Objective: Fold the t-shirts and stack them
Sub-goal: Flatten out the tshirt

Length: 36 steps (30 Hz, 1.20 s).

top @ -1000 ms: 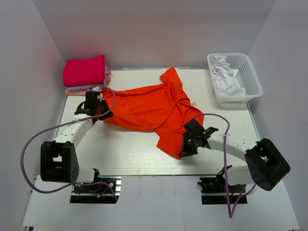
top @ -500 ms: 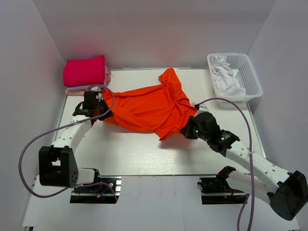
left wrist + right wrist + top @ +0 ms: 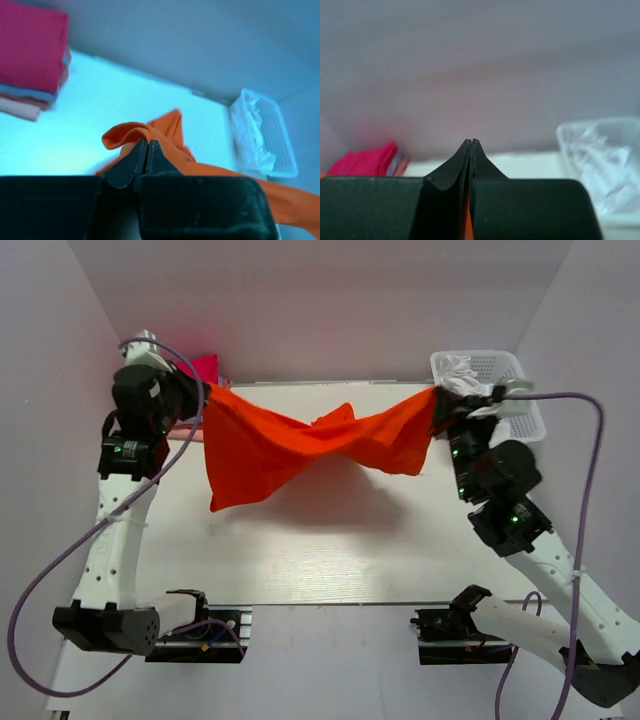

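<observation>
Soft orange-red t-shirt (image 3: 262, 445) sagging, twisted mid-span, left gripper (image 3: 203, 400) and right gripper (image 3: 437, 406) pinched onto its ends

You have no legible text, label, brand, number or sign to read here. The orange-red t-shirt (image 3: 300, 445) strung across the middle shows plain cloth. The folded stack (image 3: 30, 50) at 10 o'clock and the white basket (image 3: 522, 390) at 2 o'clock show no readable marking either.

Plain white walls (image 3: 320, 310) around a white table (image 3: 330, 550)
</observation>
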Available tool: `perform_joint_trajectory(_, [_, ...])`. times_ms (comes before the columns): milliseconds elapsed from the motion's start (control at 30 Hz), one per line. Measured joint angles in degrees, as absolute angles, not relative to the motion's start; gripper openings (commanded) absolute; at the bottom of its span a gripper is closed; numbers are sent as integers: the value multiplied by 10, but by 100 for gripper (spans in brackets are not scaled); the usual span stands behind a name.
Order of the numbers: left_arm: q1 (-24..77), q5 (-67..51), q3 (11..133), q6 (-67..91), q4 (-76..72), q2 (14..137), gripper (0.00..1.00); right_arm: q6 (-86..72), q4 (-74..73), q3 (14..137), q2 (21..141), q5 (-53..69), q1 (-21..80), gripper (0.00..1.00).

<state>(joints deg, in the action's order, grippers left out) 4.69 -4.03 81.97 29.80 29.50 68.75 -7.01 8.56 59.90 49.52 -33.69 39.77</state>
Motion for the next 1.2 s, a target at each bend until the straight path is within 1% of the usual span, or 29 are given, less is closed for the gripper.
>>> perform_joint_trajectory(167, [42,-9,945,291,344,682,0,58,145,743,540,-409,398,0])
perform_joint_trajectory(267, [42,-1,989,281,366,679,0,119,161,823,571,-432,398,0])
perform_joint_trajectory(467, [42,10,1007,262,411,644,0,227,177,931,588,-466,398,0])
perform_joint_trajectory(567, [42,7,1011,259,428,620,0,244,156,989,587,-461,398,0])
perform_joint_trajectory(667, [43,-5,1013,258,437,591,0,241,106,1043,580,-437,398,0])
perform_joint_trajectory(767, [45,-24,1022,258,442,561,0,222,50,1068,559,-397,398,0])
perform_joint_trajectory(1000, [43,-73,1105,257,455,517,0,161,-55,1083,487,-274,397,0])
perform_joint_trajectory(1200, [42,-135,1187,253,469,512,0,117,-104,1084,430,-175,389,0])
